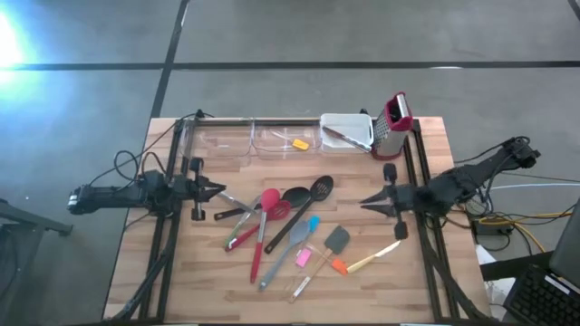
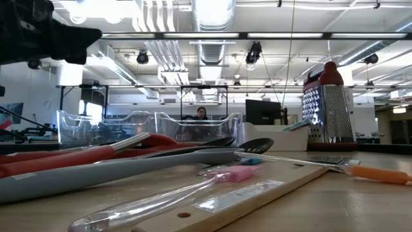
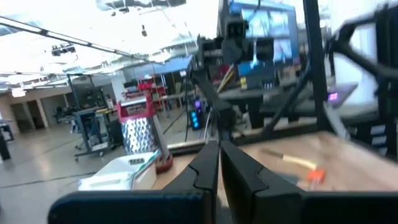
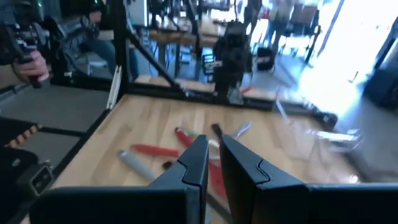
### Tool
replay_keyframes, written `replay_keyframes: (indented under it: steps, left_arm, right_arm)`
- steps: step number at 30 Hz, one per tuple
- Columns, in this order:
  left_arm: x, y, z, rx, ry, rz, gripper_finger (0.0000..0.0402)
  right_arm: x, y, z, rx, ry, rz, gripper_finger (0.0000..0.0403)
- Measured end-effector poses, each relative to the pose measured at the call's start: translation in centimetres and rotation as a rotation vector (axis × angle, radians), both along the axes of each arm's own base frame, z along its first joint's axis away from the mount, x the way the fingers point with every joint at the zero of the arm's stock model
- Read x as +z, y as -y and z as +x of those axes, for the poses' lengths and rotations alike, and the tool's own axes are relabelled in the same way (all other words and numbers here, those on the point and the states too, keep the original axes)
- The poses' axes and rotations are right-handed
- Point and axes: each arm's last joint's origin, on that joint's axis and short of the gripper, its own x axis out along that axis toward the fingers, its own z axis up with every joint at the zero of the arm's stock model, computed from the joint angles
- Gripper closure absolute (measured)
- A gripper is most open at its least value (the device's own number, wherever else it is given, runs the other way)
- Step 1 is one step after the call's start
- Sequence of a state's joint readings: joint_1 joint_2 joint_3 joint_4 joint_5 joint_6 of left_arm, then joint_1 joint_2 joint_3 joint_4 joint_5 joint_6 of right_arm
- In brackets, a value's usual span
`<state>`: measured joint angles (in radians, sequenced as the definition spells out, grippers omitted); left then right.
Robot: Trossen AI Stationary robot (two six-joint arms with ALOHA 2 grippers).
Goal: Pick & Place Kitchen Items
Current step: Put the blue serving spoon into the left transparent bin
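Kitchen items lie loose on the middle of the wooden table. Among them are a black slotted spoon, a black ladle, a red slotted spoon, a red-headed utensil, a blue spatula, and pink, grey and orange scrapers. A pale-handled knife lies there too. My left gripper hovers shut at the pile's left side, pointing level toward it. My right gripper hovers shut at the pile's right side, pointing at it. Neither holds anything.
Clear tubs stand along the far edge, one with a small yellow piece inside. A white tub holding a utensil stands to their right. The steel grater with a red top stands upright at the far right. Bare wood lies along the near edge.
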<state>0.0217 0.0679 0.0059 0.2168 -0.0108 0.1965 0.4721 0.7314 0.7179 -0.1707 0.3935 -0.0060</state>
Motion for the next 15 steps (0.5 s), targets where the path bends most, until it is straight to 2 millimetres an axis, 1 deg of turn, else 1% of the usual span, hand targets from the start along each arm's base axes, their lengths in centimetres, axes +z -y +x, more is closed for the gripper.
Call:
replay_keyframes:
  steps: [3, 7, 12, 15]
  left_arm:
    - [0.2, 0.0, 0.0, -0.006, 0.02, -0.022, 0.0378]
    - [0.1, 0.1, 0.0, -0.038, 0.011, 0.041, 0.0378]
    - [-0.1, 0.1, 0.5, -0.039, -0.059, 0.046, 0.0378]
    - [1.0, 0.1, 0.9, -0.042, -0.081, 0.044, 0.0378]
  right_arm:
    - [-0.4, 0.8, -1.3, -0.009, 0.031, -0.017, 0.0369]
    - [-0.7, 2.2, -3.2, -0.029, 0.098, 0.0, 0.0369]
    - [-0.8, 3.8, -5.5, -0.074, 0.195, 0.019, 0.0369]
    - [-1.0, 4.6, -6.6, -0.106, 0.24, -0.009, 0.0369]
